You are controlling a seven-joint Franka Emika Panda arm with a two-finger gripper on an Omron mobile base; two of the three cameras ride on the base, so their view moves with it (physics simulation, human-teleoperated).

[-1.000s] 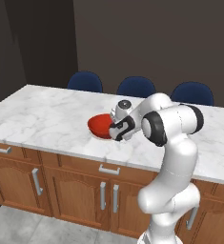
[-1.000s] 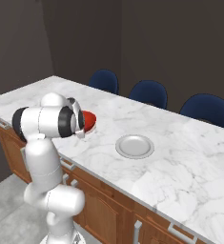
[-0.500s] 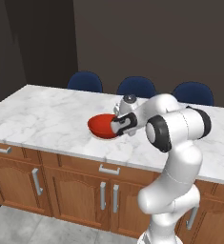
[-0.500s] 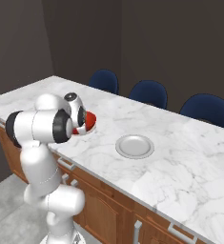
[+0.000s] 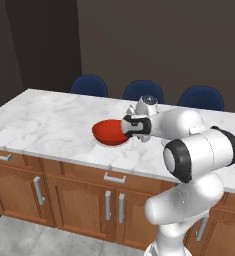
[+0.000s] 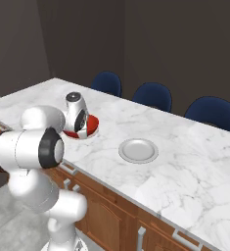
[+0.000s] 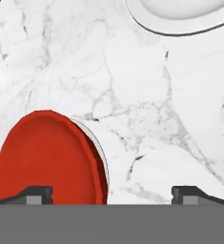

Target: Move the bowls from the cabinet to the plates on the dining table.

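Left base view first: I see the red bowl (image 5: 109, 132) resting on a plate (image 5: 110, 144) on the dining table (image 5: 49, 120), no lettering legible. Right base view: a second plate (image 6: 138, 150) lies bare nearby. Hand view: my gripper (image 7: 112, 193) is spread wide beside the bowl, gripping nothing.

We note the table top (image 5: 49, 120) as polished white marble with grey veins, over a base (image 5: 74, 192) of reddish-brown wood, panelled, with grey metal handles (image 5: 38, 190). The red bowl (image 5: 108, 131) looks glossy and smooth — glazed, perhaps. The empty plate (image 6: 138, 150) is pale grey, smooth, faintly shiny. The chairs (image 6: 153, 95) are dark blue — matt.
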